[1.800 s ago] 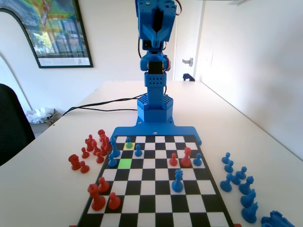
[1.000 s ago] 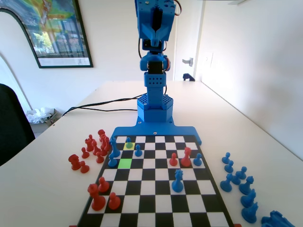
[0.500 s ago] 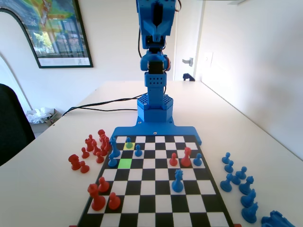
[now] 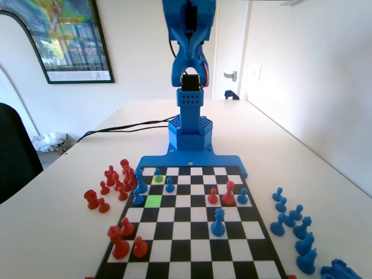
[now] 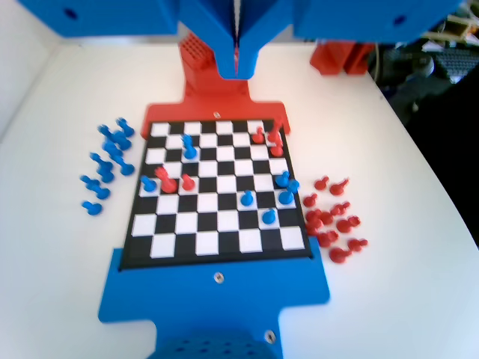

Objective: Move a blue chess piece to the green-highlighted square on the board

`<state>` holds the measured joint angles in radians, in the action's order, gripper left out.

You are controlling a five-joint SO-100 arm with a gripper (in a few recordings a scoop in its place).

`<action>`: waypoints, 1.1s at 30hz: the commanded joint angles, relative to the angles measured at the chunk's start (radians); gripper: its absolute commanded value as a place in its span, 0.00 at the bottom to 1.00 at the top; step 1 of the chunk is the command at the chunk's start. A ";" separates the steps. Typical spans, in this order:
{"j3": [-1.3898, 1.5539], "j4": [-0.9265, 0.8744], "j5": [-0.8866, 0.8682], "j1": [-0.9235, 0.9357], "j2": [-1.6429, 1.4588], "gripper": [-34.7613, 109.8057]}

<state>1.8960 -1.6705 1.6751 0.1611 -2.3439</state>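
Fixed view is showing the small blue plastic pawn with a round head [image 4: 158, 175] standing on the pale yellow-green square [image 4: 158, 181] near the far left of the flat black-and-white chequered board [image 4: 192, 256], two squares straight beyond the bright green-highlighted square [image 4: 153, 201]. In the wrist view the blue end effector [image 5: 236, 71] is hanging high above the board with its two jaws pressed together, holding nothing, while spare red pieces [image 5: 329, 221] and spare blue pieces [image 5: 105, 161] are lying on the white worktop [image 5: 404, 247].

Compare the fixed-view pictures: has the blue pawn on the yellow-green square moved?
No. The blue pawn sits on the same yellow-green square, two squares beyond the green square.
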 commanded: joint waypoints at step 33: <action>0.437 0.617 0.337 0.265 0.336 0.31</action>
<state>2.3132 -1.0999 1.9880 0.4203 -2.0018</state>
